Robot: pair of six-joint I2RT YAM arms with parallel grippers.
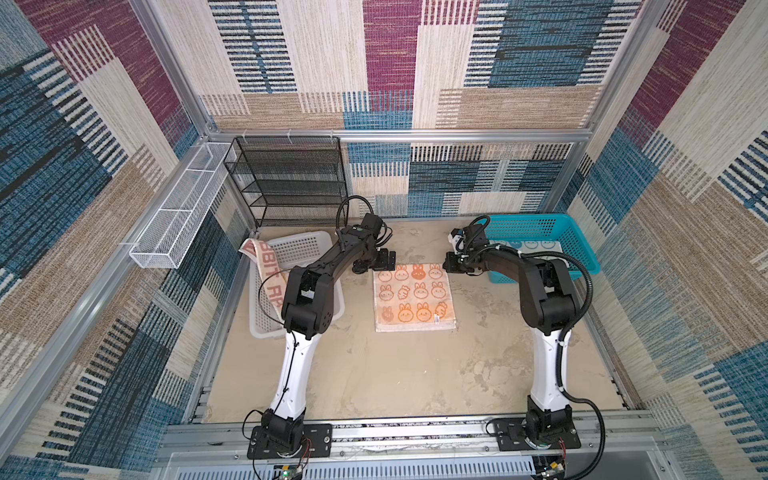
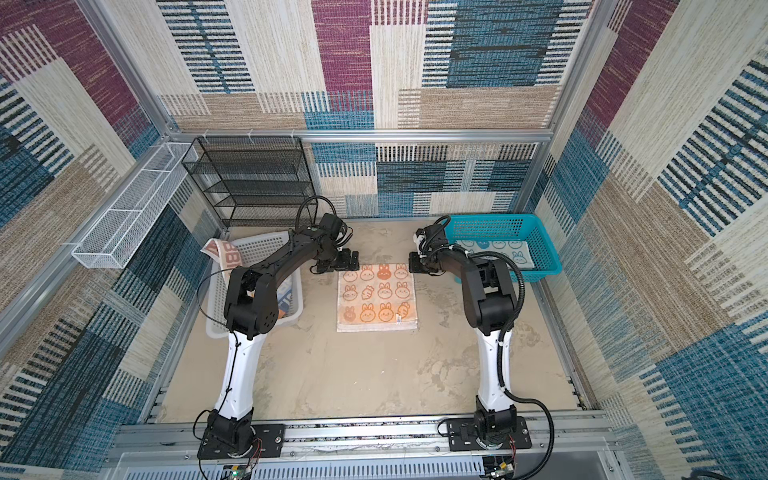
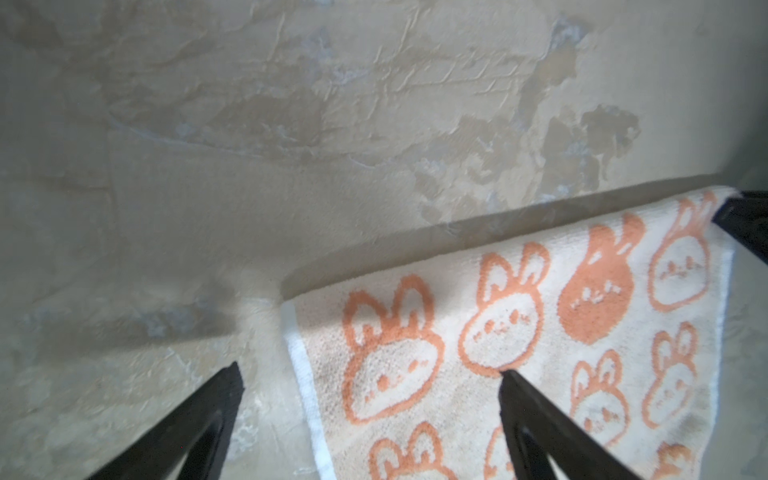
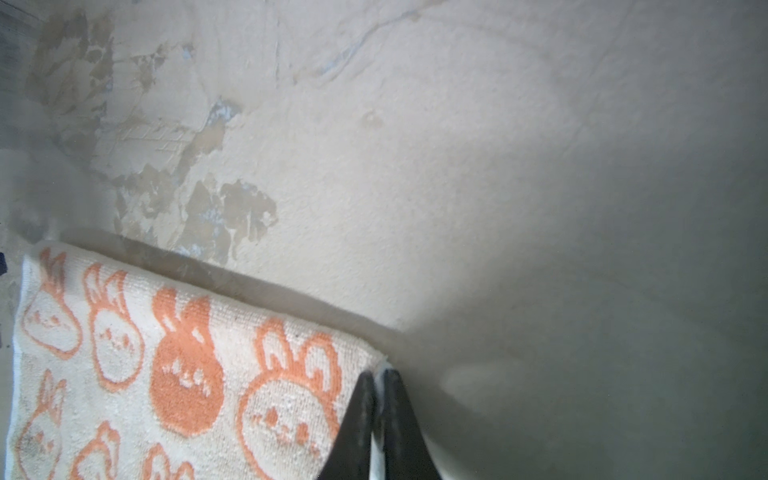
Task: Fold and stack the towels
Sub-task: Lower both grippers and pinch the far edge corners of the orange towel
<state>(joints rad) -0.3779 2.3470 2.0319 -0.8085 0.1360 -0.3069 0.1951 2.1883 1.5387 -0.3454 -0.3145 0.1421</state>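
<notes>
Nearest the arm bases, the mottled beige worktop [image 1: 374, 374] lies bare, a broad open stretch between the two arms. Beyond it, in the middle, lies the orange-rabbit towel [image 1: 414, 298], a small, roughly square cream terry cloth spread flat with its print upward. Three rows of orange rabbit faces cover it. Most are drawn in outline and a few are filled solid, with small carrots among them. A white hem borders its sides and a small label sits close to its near edge. Bare surface surrounds it on every side.

At its far right corner the right gripper [image 4: 377, 374] is pinched closed, with a sliver of the white hem caught between its fingers. A dark shadow runs under the far edge there. At the far left corner the left gripper [image 3: 370, 370] stands wide open and holds nothing. One finger is over the cloth and the other over bare worktop beside the hem; whether they touch down cannot be told.

To the left, partly under the left arm, a grey perforated plastic basket [image 1: 299, 249] carries the RABBIT-lettered towel [image 1: 266, 266], cream with large orange letters, draped over its rim. To the right, a teal perforated plastic basket [image 1: 540, 227] holds the blue-rabbit towel [image 1: 528, 246], lying flat inside. An open strip of worktop separates the middle towel's far edge from the back wall. Farthest back, a black wire-mesh shelf rack [image 1: 286, 178] stands against that wall, and a white wire-mesh tray [image 1: 178, 212] hangs on the left one.
</notes>
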